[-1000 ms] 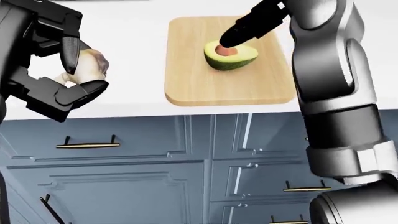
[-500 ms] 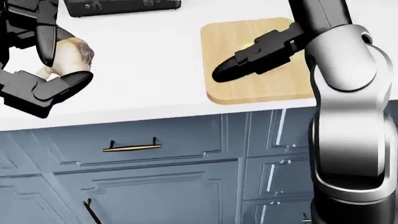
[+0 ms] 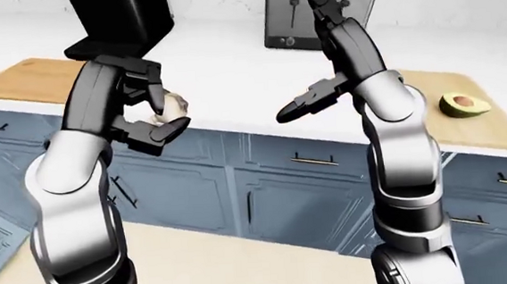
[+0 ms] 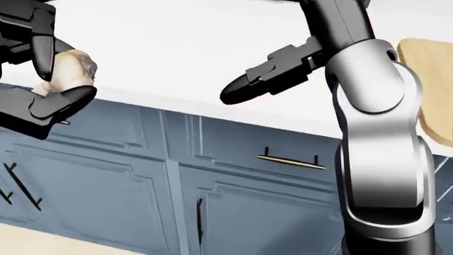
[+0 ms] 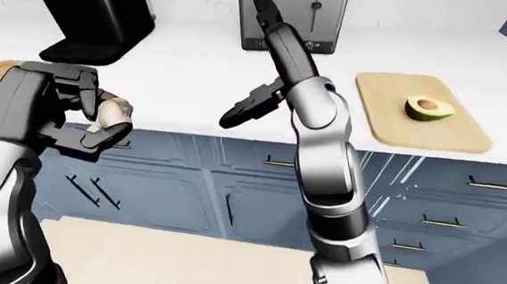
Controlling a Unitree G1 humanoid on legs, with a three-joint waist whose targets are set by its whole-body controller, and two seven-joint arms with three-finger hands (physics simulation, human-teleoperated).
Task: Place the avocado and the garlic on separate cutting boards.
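My left hand (image 3: 164,115) is shut on the pale garlic bulb (image 3: 174,105) and holds it in the air over the counter's edge, at the left of the views. The halved avocado (image 3: 463,104) lies cut side up on the right cutting board (image 3: 482,136). My right hand (image 3: 301,55) is open and empty, raised over the counter, well to the left of that board, its fingers (image 3: 298,106) spread. A second wooden cutting board (image 3: 25,77) lies bare at the far left of the counter. The head view shows the garlic (image 4: 70,68) in my left hand.
A silver toaster (image 3: 320,10) and a black coffee machine (image 3: 120,20) stand at the top of the white counter (image 3: 231,70). Blue cabinets with brass handles (image 3: 313,160) run below the counter. A light floor (image 3: 226,265) lies beneath.
The whole head view has swung left: the right board slid to the view's right edge. My right hand has lifted away from the avocado. The left hand still holds the garlic.
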